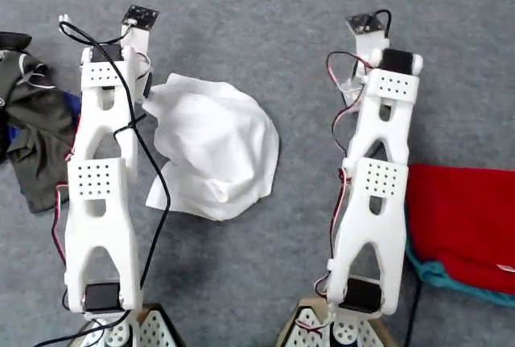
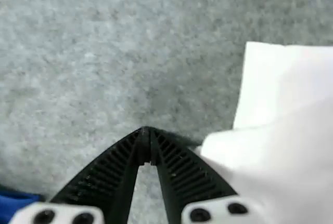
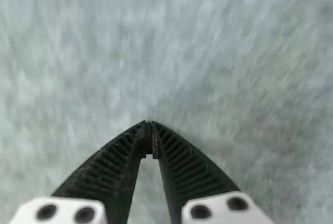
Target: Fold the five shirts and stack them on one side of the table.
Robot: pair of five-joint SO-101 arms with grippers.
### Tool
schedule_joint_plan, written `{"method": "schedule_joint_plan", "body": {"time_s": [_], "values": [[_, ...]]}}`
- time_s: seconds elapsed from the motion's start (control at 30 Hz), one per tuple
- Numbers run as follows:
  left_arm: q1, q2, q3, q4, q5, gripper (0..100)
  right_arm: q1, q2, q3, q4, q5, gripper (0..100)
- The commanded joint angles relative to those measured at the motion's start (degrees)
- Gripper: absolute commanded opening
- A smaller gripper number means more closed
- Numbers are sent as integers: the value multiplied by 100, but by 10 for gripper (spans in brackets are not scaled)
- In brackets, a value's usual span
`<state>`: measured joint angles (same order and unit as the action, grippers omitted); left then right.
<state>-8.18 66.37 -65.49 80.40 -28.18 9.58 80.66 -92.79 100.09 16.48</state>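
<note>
White shirt point(image 1: 213, 150): crumpled in a heap mid-table, between the two arms and close against the left one.
Left claw point(image 2: 145, 135): tips together with nothing between them, low over the table point(image 1: 241, 282), the white shirt's edge just beside it.
Right claw point(image 3: 149, 129): tips together and empty, over bare table, well apart from the white shirt.
Red shirt point(image 1: 463, 226): lies flat at the right edge, on top of a teal cloth point(image 1: 438, 273); this looks like the stack side.
Dark pile point(image 1: 32, 138): unfolded clothes bunched at the left edge.
Step in hand: judged to be spreading the white shirt flat; no fold shows in it yet.
Doing it well: each claw should part before it meets cloth and pinch a single layer at an outer hem or shoulder, not the bunched middle. The two should then draw apart evenly, keeping the cloth low, so it opens without twisting.
Risk: a grip on several layers would drag the whole heap. A pull toward the right edge could disturb the red shirt.
</note>
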Motion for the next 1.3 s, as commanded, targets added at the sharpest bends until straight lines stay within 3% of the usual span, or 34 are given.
{"method": "schedule_joint_plan", "body": {"time_s": [0.0,0.27,0.73,0.9,0.97,1.07,1.27], "values": [[123,154,-589,1011,-53,19,303,-303,-259,229,378,5],[123,189,-1231,2031,-53,19,497,-875,-259,229,413,5],[-211,-207,-835,2040,0,19,-40,-2695,-268,229,387,5],[-334,-1244,-844,2040,413,35,-910,-3327,-101,237,-9,38],[-492,-1719,-800,2040,747,116,-1367,-3626,347,237,-440,111],[-976,-2334,-800,2040,1380,237,-2149,-4180,1349,237,-756,225],[-2312,-3257,-466,2040,2084,221,-3943,-4752,3178,149,-1222,295]]}}
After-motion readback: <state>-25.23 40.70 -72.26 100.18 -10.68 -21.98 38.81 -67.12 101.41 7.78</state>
